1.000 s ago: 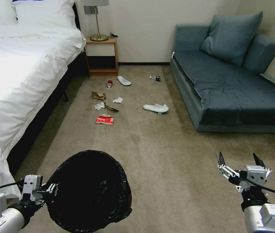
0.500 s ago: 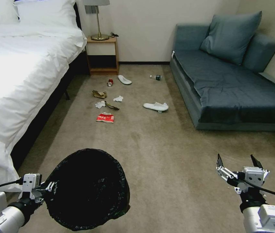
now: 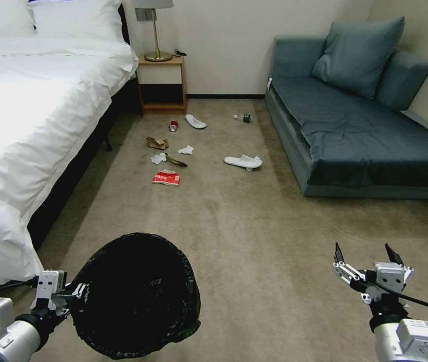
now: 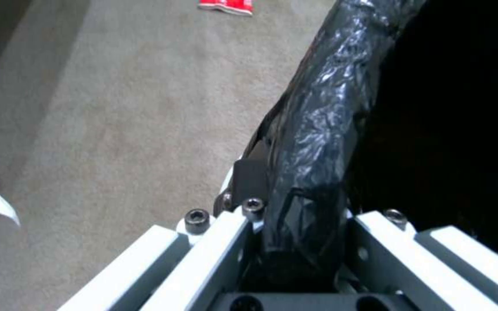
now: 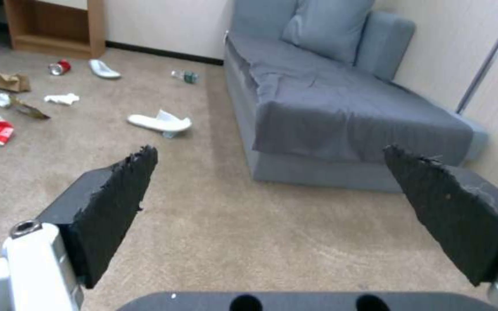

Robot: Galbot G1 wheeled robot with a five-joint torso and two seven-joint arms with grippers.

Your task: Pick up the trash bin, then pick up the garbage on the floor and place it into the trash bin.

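Note:
The trash bin [image 3: 136, 294], round and lined with a glossy black bag, hangs off the floor at the lower left, my left gripper [image 3: 75, 290] shut on its rim [image 4: 312, 142]. My right gripper [image 3: 364, 254] is held open and empty over bare carpet at the lower right [image 5: 272, 172]. The garbage lies far ahead on the carpet: a red-white wrapper [image 3: 166, 177], white tissues [image 3: 158, 159], brown crumpled paper [image 3: 156, 143], a red can [image 3: 174, 125], two white slippers [image 3: 243, 161] [image 3: 195, 121] and a clear bottle [image 3: 244, 118].
A white bed [image 3: 27, 125] runs along the left. A wooden nightstand [image 3: 162, 83] with a lamp stands at the far wall. A blue sofa [image 3: 364, 130] fills the right side. Open carpet [image 3: 244, 226] stretches between me and the litter.
The whole head view has shifted slightly: the litter and furniture sit a little higher and farther away. Both grippers keep their poses, the bin still held.

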